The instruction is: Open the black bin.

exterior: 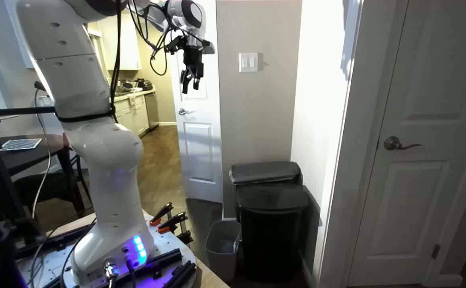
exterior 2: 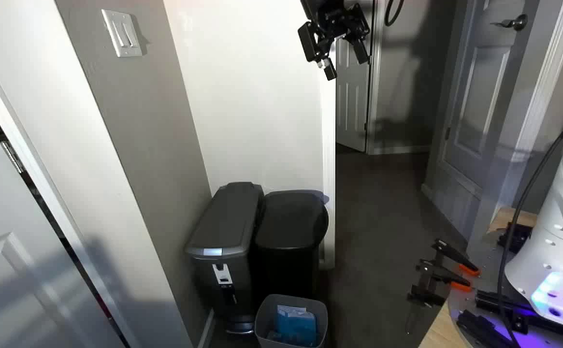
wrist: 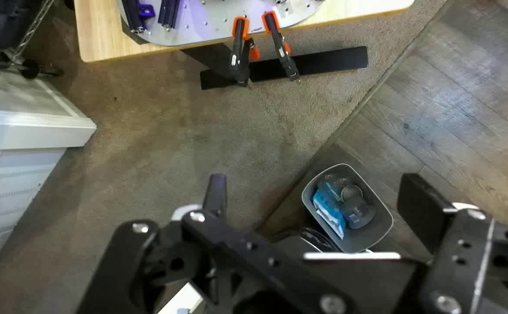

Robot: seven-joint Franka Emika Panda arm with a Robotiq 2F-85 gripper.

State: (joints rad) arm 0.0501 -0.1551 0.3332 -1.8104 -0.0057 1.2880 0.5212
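Black, the hand [exterior 2: 345, 65] is pointed down at upper centre in an exterior view, held wide. At lower centre, the black bin [exterior 2: 288, 232] is set just beside a grey bin [exterior 2: 223, 217]; floor [exterior 2: 378, 232] is seen toward the table [exterior 2: 442, 332], lower right.

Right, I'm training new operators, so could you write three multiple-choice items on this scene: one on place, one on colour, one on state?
1. Where's the switch plate relative to the black bin?
A higher; B lower; C inside it

2. What colour is the pack in the small bin?
A red; B yellow; C blue

3. How is the black bin's lid?
A wide open; B shut; C half raised

1 A: it's on the wall, above the bin, in both exterior views.
2 C: blue shows in the wrist view.
3 B: it lies flat across the top.
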